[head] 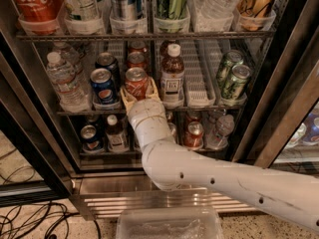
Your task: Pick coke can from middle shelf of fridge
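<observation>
The end effector (138, 90) is reaching into the fridge (280, 78) at middle shelf (197, 83) height. The coke can (135, 82) stands upright right between its two fingers (154, 87), at the front of its lane. The fingers are spread apart, one on each side of the can's lower half. I don't see them squeezing it (contact is hard to call from this angle, so treat that as a guess).

Just left of the end effector is a blue Pepsi can (103, 85), and just to its right is a brown drink bottle (172, 76). That makes for a tight slot.

As for handling, a full aluminium can should be moderately heavy, stiff enough if it's sealed, and dentable if it gets crushed. It's out of a cooler, so the wall may be damp and slick. I'd grab it across the round body around mid-height, not up by the rim, with firm but not brutal pressure. Then lift it slightly so it clears the front rail of the surface before pulling straight back, so the neighbours don't get knocked over.
</observation>
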Controlling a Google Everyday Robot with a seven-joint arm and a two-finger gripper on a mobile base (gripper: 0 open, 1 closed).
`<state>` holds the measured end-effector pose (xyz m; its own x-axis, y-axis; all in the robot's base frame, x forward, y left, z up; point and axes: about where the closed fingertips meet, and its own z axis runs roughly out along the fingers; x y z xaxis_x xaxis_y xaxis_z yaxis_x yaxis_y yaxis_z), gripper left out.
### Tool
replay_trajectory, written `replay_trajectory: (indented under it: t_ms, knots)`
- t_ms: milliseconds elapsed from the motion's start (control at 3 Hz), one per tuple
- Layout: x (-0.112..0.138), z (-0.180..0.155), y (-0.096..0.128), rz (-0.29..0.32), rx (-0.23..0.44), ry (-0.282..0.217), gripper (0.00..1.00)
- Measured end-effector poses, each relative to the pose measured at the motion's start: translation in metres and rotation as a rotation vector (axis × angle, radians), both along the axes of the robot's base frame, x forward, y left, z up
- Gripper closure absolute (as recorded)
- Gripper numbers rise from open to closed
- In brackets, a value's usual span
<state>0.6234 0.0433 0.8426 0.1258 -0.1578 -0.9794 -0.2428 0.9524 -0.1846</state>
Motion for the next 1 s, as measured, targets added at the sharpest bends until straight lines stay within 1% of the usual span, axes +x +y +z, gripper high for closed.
replay_trajectory:
  t_ms: [333,667,1000]
  knots:
    - [0.0000,0.0000,0.0000,0.000,0.000,0.000,0.97]
    - [0.0000,0.0001,0.0000,0.000,0.000,0.000,1.00]
    - [-0.0015,0.0061,0.0007,0.015,0.010,0.000,1.00]
